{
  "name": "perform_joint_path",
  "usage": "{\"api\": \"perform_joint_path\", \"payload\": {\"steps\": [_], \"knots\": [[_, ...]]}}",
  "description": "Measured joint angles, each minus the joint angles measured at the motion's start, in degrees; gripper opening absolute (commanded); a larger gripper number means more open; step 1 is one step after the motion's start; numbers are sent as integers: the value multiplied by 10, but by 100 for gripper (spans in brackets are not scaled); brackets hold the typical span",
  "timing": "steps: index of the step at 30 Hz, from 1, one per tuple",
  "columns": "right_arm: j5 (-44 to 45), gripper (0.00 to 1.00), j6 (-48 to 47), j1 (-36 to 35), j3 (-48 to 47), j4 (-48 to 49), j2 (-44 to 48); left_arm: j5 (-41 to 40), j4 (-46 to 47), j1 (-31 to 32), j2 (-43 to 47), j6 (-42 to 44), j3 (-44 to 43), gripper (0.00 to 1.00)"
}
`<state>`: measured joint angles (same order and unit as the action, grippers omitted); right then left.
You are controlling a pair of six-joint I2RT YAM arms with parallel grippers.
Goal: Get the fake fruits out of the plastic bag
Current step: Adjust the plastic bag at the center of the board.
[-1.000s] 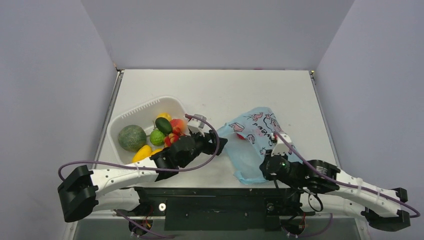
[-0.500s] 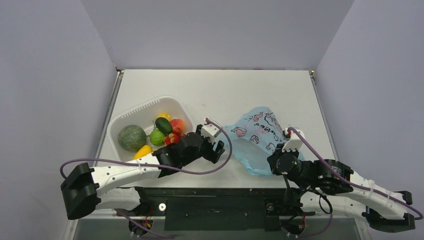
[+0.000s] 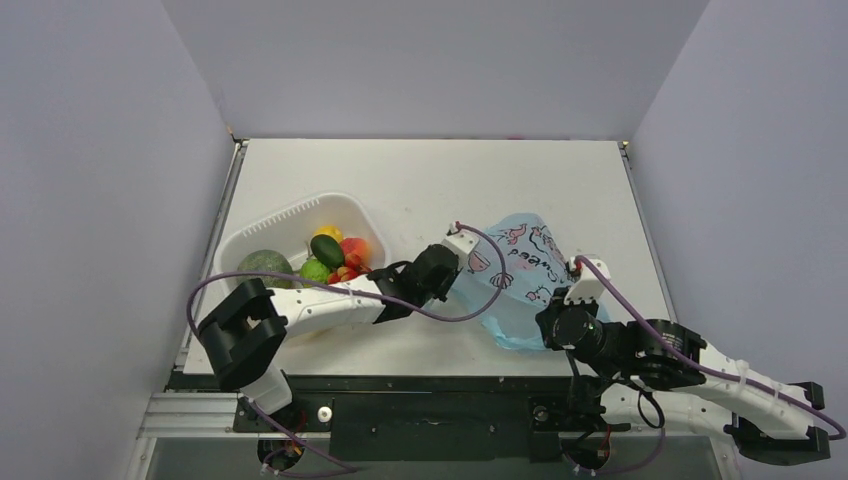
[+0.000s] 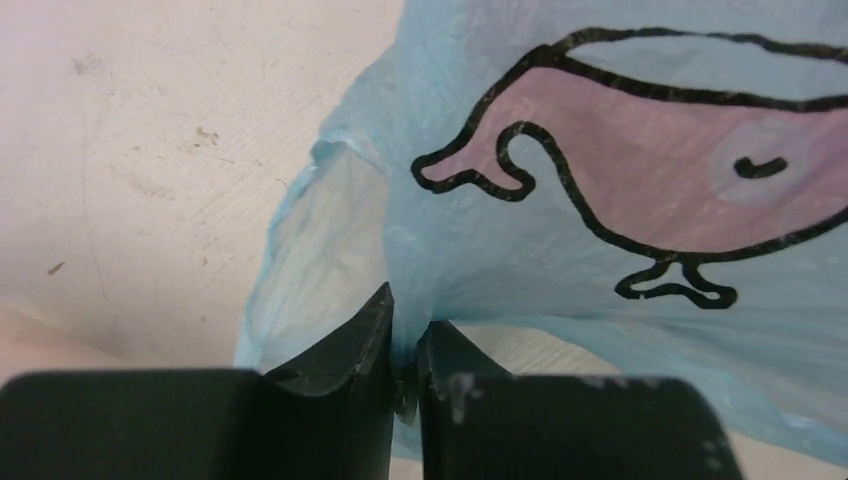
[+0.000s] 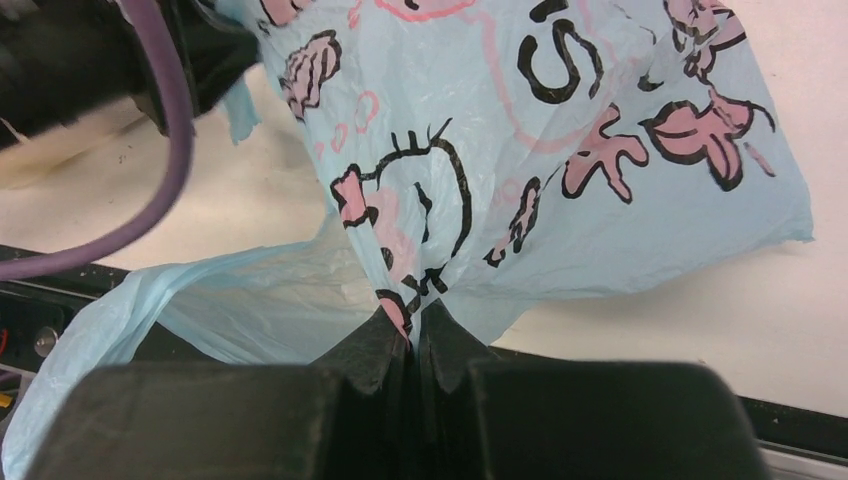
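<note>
**A:** How does the plastic bag (image 3: 515,275) look?

**B:** Thin, translucent light blue, and crumpled. It has pink cartoon figures outlined in black and black lettering.

**A:** Where is it?

**B:** On the white table (image 3: 420,180), right of centre near the front edge, apart from the white slotted tub (image 3: 290,212).

**A:** And the grippers?

**B:** The left gripper (image 4: 405,320) has its jaws almost together, pinching a fold at the bag's left edge. The right gripper (image 5: 413,325) is clamped tight on gathered film at the near side.
</note>
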<state>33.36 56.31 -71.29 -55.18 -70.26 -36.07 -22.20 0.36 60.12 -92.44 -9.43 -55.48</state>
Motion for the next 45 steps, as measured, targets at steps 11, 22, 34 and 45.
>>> {"api": "perform_joint_path", "payload": {"steps": [11,22,34,45], "knots": [[98,0,-34,160,-45,-17,-116,327,-151,-146,70,-47,-191,0],[-25,0,-242,304,-161,66,-168,662,-55,-303,184,-233,-59,0],[-193,0,-178,303,42,81,-8,572,-157,-294,184,-191,16,8],[-219,0,-176,295,44,83,13,541,-255,-307,261,-156,-37,42]]}}
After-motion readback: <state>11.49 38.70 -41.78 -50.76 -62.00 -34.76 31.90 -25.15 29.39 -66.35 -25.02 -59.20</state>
